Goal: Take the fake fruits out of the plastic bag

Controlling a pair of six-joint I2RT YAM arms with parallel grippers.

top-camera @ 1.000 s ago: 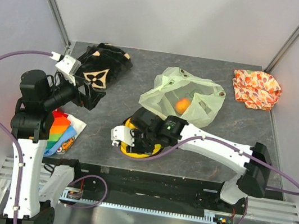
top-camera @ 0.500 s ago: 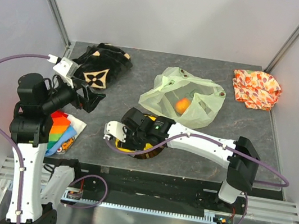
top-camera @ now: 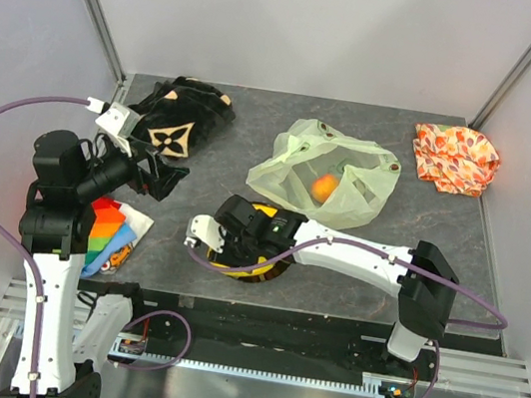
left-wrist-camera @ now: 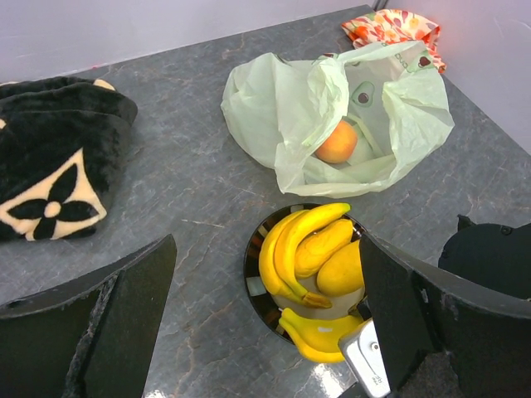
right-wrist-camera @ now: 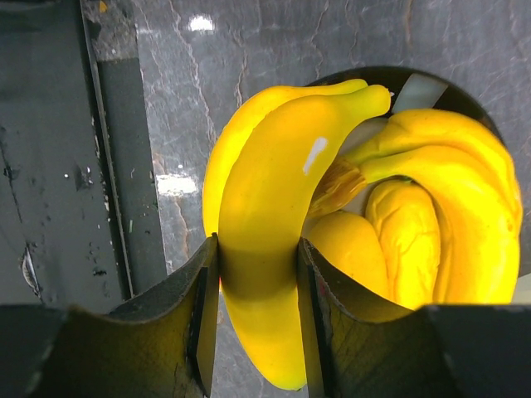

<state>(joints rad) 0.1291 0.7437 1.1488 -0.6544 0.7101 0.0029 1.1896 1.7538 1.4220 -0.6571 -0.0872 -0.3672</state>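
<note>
Right gripper (right-wrist-camera: 257, 319) was clamped on a banana bunch (right-wrist-camera: 265, 207) at the rim of the bowl (left-wrist-camera: 249, 269) holding other fruit (left-wrist-camera: 319, 249); best to seat it fully before letting go so nothing rolled out; peach (left-wrist-camera: 337, 143) sat in the bag (left-wrist-camera: 265, 108), left gripper (left-wrist-camera: 265, 319) jaws apart.

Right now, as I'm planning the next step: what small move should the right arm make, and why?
Probably open the right hand: it clamps a banana bunch at the dark bowl holding the other yellow fruits. The peach lies in the plastic bag.
</note>
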